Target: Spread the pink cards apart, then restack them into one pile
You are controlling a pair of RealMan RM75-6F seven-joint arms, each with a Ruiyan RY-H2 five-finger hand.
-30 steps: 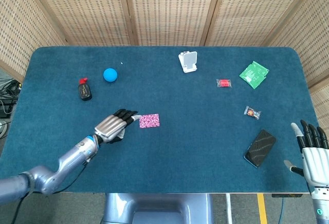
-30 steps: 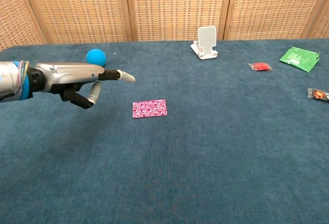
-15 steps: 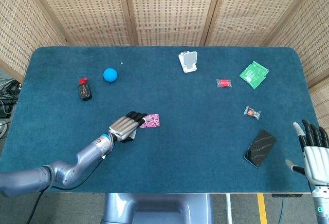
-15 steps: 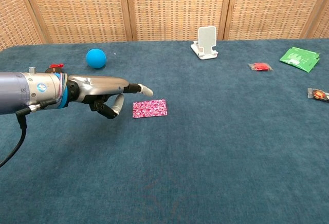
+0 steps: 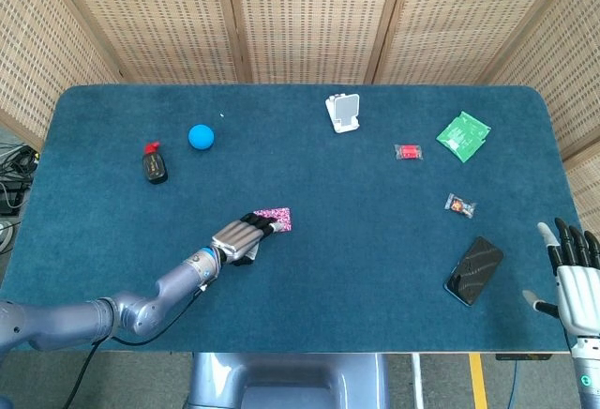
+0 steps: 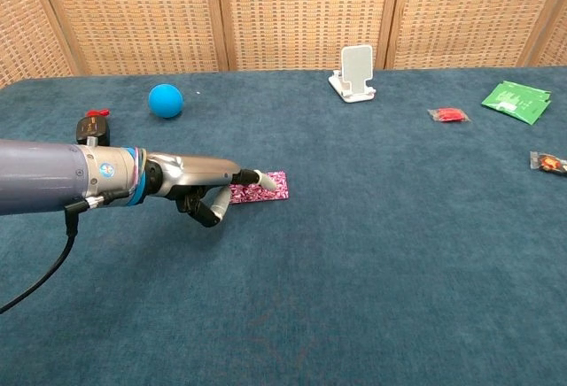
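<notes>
While its extended fingers reach over the near-left part of the pink cards [image 6: 264, 186], the left robot hand [image 5: 241, 239] grips nothing, its other fingers curled under. The pile lies flat near the middle of the blue worktop [image 5: 375, 268]. The cards look thin, light and likely slick, so pressing down on top and sliding sideways should fan them better than pinching an edge. Whether the fingertips touch the cards is unclear; the hand hides the pile's left end, and the card count is indiscernible. The right robot hand [image 5: 574, 268] sits open at the worktop's edge, partly cut off.
</notes>
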